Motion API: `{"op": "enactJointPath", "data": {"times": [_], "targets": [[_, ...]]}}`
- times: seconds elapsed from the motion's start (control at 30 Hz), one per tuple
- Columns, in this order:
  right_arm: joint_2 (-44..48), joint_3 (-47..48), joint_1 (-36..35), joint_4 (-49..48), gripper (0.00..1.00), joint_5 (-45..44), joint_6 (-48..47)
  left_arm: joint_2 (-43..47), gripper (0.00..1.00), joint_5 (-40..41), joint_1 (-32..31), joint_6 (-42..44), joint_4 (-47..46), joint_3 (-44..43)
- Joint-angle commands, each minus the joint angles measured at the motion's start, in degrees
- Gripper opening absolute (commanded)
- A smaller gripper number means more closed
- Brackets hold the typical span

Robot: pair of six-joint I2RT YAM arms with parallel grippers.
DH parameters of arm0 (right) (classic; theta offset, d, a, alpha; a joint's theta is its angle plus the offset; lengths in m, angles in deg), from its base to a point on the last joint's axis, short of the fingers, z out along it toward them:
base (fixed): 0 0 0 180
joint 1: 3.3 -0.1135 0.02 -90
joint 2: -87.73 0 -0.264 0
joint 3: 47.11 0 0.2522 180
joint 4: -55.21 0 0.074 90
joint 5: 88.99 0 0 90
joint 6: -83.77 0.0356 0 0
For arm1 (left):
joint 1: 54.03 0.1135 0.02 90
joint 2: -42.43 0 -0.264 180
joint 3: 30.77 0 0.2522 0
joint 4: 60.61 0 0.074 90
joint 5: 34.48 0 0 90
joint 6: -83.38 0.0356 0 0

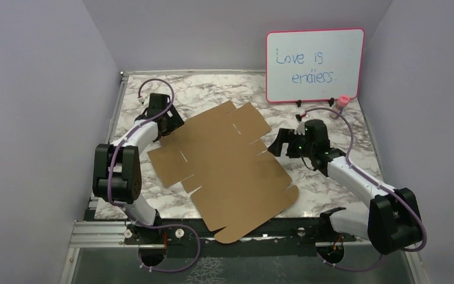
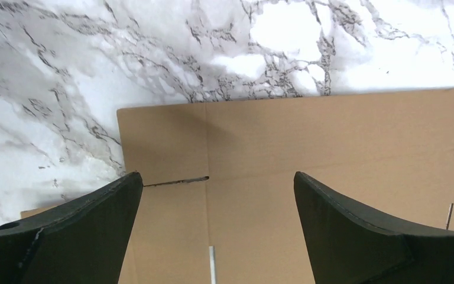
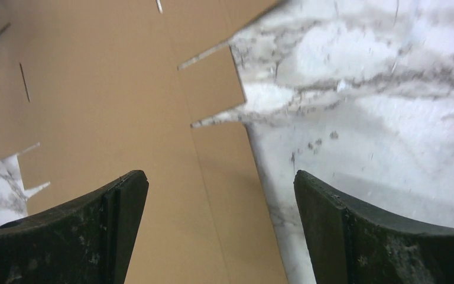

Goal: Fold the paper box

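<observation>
The paper box (image 1: 224, 165) is a flat brown die-cut cardboard sheet with flaps and slits, lying unfolded and turned at an angle in the middle of the marble table. My left gripper (image 1: 168, 127) is open and empty over the sheet's far left corner; its wrist view shows the cardboard (image 2: 307, 148) and a slit between the fingers (image 2: 94, 225). My right gripper (image 1: 278, 145) is open and empty at the sheet's right edge; its wrist view shows the cardboard edge (image 3: 213, 195) between the fingers (image 3: 360, 236).
A pink-framed whiteboard (image 1: 314, 65) with blue writing stands at the back right, a small pink-capped item (image 1: 343, 102) beside it. Lavender walls enclose the table (image 1: 331, 189) on three sides. The sheet's near flap overhangs the table's front edge.
</observation>
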Motion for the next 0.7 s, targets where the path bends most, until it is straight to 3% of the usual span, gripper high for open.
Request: {"op": "enactJointPath", "data": {"times": [0.0, 0.3, 0.67], "targets": [[-3.4, 5.8, -0.4, -5.2, 1.0, -3.0, -0.9, 2.3, 0.99, 0.6, 1.7, 3.5, 1.1, -1.5], [-22.2, 21.2, 0.0, -11.3, 1.0, -2.2, -3.5, 1.9, 0.99, -19.8, 13.6, 0.5, -4.5, 3.4], [-37.4, 32.9, 4.7, -11.8, 1.0, 3.8, -4.4, -4.4, 0.92, -27.5, 17.4, 3.6, -6.3, 2.4]]}}
